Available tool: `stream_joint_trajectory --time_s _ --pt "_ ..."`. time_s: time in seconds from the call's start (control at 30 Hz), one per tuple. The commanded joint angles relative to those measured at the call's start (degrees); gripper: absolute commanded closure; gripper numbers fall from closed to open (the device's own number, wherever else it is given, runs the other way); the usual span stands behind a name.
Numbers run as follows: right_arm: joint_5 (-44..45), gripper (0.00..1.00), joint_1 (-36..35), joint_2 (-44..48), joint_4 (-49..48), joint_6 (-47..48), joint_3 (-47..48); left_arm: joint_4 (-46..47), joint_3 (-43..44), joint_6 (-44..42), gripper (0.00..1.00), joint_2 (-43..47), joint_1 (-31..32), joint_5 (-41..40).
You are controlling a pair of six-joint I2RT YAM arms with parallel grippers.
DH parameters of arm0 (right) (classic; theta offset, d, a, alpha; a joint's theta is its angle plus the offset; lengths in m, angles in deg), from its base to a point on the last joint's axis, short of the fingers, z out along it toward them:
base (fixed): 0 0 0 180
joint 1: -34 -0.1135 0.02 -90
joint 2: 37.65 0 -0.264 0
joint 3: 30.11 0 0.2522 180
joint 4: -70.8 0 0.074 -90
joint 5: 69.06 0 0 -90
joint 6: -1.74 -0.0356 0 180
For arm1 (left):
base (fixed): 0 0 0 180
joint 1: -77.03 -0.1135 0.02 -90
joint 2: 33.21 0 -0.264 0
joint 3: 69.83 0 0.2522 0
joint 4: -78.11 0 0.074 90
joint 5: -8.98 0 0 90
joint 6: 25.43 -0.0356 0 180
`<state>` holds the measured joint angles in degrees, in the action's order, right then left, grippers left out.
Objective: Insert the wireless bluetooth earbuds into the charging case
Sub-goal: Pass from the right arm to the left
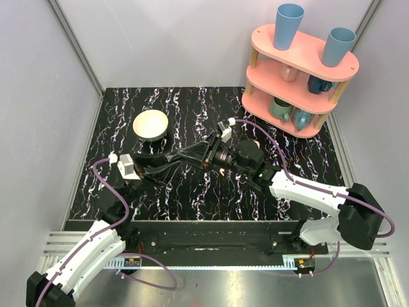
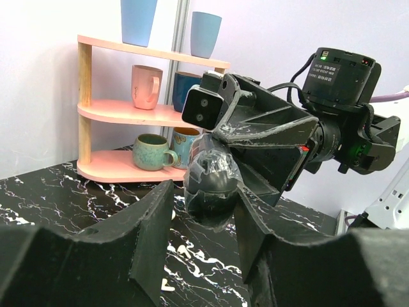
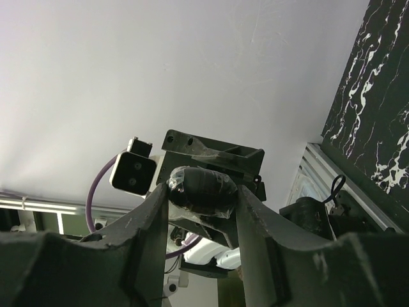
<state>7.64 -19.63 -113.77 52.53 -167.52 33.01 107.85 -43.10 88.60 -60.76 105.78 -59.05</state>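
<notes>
My two grippers meet tip to tip over the middle of the table, the left gripper (image 1: 199,153) coming from the left and the right gripper (image 1: 209,157) from the right. Between them is a black rounded object wrapped in clear film (image 2: 211,182). In the right wrist view my right gripper (image 3: 203,195) is shut on this object (image 3: 203,188). In the left wrist view my left gripper (image 2: 203,192) stands open around it, with a gap on its left side. Two tiny cream-white earbuds (image 2: 183,250) (image 2: 167,287) lie on the table below. The cream-beige charging case is hidden.
A round cream bowl (image 1: 151,125) stands at the back left. A pink three-tier shelf (image 1: 300,77) with blue cups and mugs stands at the back right, and also shows in the left wrist view (image 2: 121,109). A small cream patch (image 1: 220,170) shows under the right wrist.
</notes>
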Motion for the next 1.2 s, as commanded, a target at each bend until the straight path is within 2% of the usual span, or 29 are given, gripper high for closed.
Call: stream_joint_trajectory --time_s 0.0,0.13,0.27,0.33,0.47,0.6,0.93,1.03,1.07,1.17 --pt "-1.64 1.00 -0.16 -0.44 -3.30 0.51 1.88 3.69 0.47 0.40 0.53 -0.22 0.16 -0.44" --pt "-1.82 1.00 -0.25 -0.79 -3.04 0.43 1.96 3.00 0.82 -0.47 0.56 -0.31 0.16 -0.27" --pt "-1.91 1.00 -0.25 -0.87 -3.47 0.34 2.05 1.76 1.62 -1.36 0.69 -0.31 0.16 0.08" --pt "-1.82 1.00 -0.25 -0.70 -4.00 0.43 1.96 1.50 1.79 -1.44 0.71 -0.22 0.25 0.43" --pt "-1.73 1.00 -0.25 -0.79 -5.41 -0.10 1.79 2.02 1.44 -1.01 0.54 -0.31 0.25 0.44" --pt "-1.64 1.00 -0.25 -1.14 -6.38 -0.19 1.79 2.55 1.27 -0.57 0.50 -0.57 0.16 0.78" --pt "-2.34 1.00 -0.25 -1.84 -5.50 -0.63 2.14 4.92 0.39 0.14 0.52 -0.49 0.16 -1.06" --pt "-2.34 1.00 -0.25 -1.84 -6.11 -0.63 1.97 5.10 0.21 0.23 0.55 -0.49 0.16 -1.32" --pt "-2.26 1.00 -0.25 -1.84 -6.11 -0.63 2.05 5.18 0.04 0.23 0.61 -0.49 0.16 -1.15" --pt "-2.43 1.00 -0.25 -1.93 -6.90 -0.72 2.05 5.36 -0.31 0.23 0.66 -0.49 0.16 -0.71"
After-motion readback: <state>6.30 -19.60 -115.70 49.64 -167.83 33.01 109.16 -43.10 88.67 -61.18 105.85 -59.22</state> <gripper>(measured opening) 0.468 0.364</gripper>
